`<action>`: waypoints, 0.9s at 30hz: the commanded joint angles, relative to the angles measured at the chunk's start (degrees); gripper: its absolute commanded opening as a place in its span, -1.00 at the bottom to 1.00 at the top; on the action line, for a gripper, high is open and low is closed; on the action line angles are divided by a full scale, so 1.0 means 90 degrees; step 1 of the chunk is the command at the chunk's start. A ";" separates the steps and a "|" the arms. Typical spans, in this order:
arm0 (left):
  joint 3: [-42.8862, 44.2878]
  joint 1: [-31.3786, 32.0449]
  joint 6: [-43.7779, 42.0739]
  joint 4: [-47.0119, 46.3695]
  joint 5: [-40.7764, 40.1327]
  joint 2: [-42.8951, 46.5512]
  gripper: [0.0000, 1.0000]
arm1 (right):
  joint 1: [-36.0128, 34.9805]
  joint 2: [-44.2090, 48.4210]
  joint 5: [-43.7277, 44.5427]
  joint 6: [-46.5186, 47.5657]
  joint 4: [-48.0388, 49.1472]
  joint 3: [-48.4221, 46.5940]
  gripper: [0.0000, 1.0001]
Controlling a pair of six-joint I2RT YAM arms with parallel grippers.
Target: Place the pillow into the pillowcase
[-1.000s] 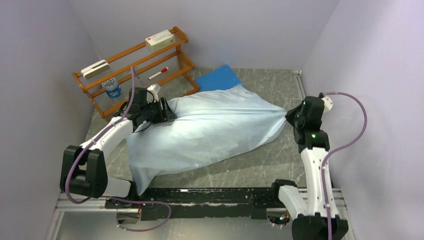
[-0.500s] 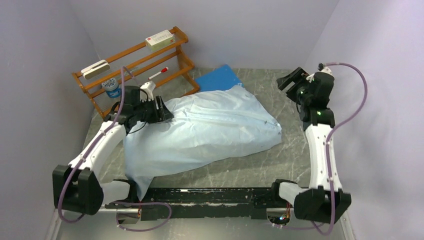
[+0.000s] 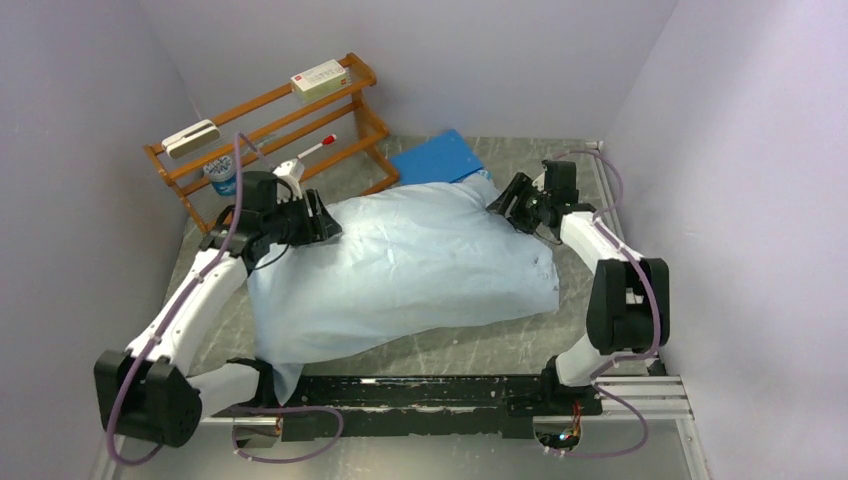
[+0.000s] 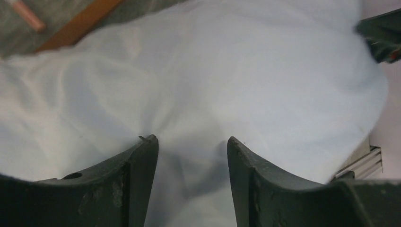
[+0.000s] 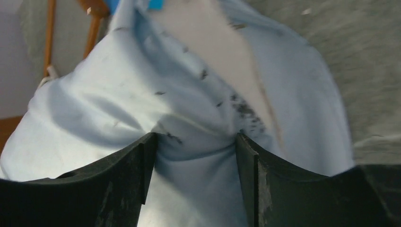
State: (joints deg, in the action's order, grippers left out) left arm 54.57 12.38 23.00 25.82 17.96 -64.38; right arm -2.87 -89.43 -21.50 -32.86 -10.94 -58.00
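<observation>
The pale-blue pillowcase [image 3: 400, 265] lies bulging across the middle of the table, with the pillow mostly hidden inside it. In the right wrist view a strip of the white pillow [image 5: 213, 38] with a seam shows through the open pillowcase [image 5: 118, 104]. My left gripper [image 3: 315, 220] is at the case's far left corner, and its jaws pinch a puckered bunch of the fabric [image 4: 191, 161]. My right gripper [image 3: 508, 200] is at the far right corner, its jaws open around a thick fold of the pillowcase.
A wooden rack [image 3: 270, 130] stands at the back left with a white box [image 3: 318, 78], a red-capped marker [image 3: 315, 147] and a blue cup [image 3: 222, 175]. A stiff bright-blue sheet [image 3: 435, 155] lies behind the pillowcase. Walls close in on three sides.
My right gripper let go of the case's right end, rose, swung to the far right corner and came down on the fabric. The case's right end went slack. The left arm shifted slightly left.
</observation>
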 commanded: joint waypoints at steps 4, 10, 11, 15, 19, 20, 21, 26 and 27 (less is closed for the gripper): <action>-0.0812 0.0040 0.0086 -0.0608 -0.0576 -0.0764 0.20 | 0.0266 0.0081 0.0638 0.0174 -0.0244 -0.1466 0.61; -0.1027 0.0040 0.0037 -0.0774 -0.0750 -0.0887 0.20 | 0.0756 -0.0911 -0.0287 0.0094 -0.0188 -0.2025 1.00; -0.1054 0.0040 0.0053 -0.0837 -0.0725 -0.0914 0.20 | 0.0758 -0.1189 -0.0515 0.0141 -0.0361 -0.2223 0.98; -0.1075 0.0040 0.0042 -0.0906 -0.0767 -0.1076 0.20 | 0.0745 -0.1994 -0.1576 -0.0078 -0.0360 -0.2612 0.84; -0.1003 0.0040 -0.0086 -0.0816 -0.0980 -0.1184 0.20 | 0.0664 -0.2226 -0.1673 -0.0420 -0.0180 -0.2607 0.85; -0.0967 0.0040 -0.0126 -0.0818 -0.1064 -0.1219 0.20 | 0.0649 -0.2291 -0.1629 -0.0489 -0.0233 -0.2655 0.90; -0.0897 0.0040 -0.0162 -0.0805 -0.1107 -0.1274 0.20 | 0.0630 -0.2334 -0.1568 -0.0531 -0.0246 -0.2664 0.92; -0.0667 0.0063 -0.0359 -0.1082 -0.0983 -0.1545 0.21 | 0.0587 -0.2038 -0.2440 -0.1395 0.1614 -0.2016 -0.51; -0.0598 0.0090 -0.0383 -0.1127 -0.1014 -0.1598 0.21 | 0.0588 -0.1802 -0.2290 -0.1389 0.1829 -0.1897 -0.96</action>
State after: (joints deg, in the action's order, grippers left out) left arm 48.86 12.49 22.22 14.33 12.12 -75.37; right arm 2.59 -110.98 -37.71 -39.35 -7.42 -79.11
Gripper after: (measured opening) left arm 0.601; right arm 0.447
